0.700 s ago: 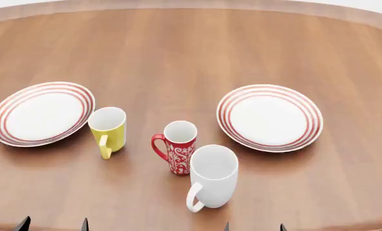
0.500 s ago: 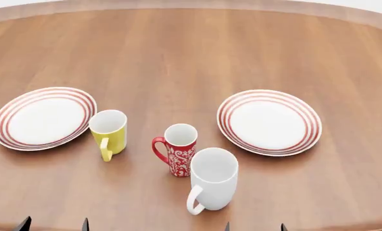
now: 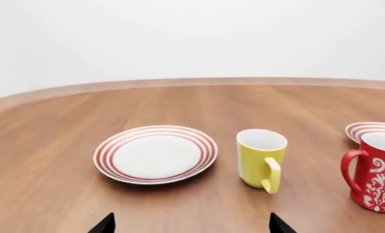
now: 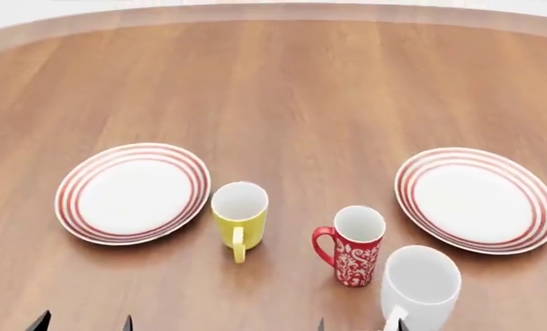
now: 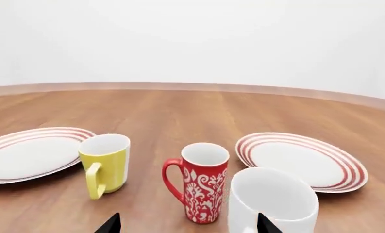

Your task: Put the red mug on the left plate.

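The red mug (image 4: pixel 356 245) with white floral pattern stands upright on the wooden table, handle to the left; it also shows in the right wrist view (image 5: pixel 202 181) and the left wrist view (image 3: pixel 376 171). The left plate (image 4: pixel 133 193), white with red rings, lies at the left and shows in the left wrist view (image 3: pixel 155 153). My left gripper (image 4: pixel 83 323) is open and empty at the near edge, in front of that plate. My right gripper (image 4: pixel 359 324) is open and empty, just in front of the red mug and the white mug.
A yellow mug (image 4: pixel 239 216) stands between the left plate and the red mug. A larger white mug (image 4: pixel 419 287) stands right in front of the red mug, close to my right gripper. A second ringed plate (image 4: pixel 476 199) lies at the right.
The head view has shifted: every object on the table now sits further right and lower in the picture. The gripper tips stay at the bottom edge. No object has moved on the table.
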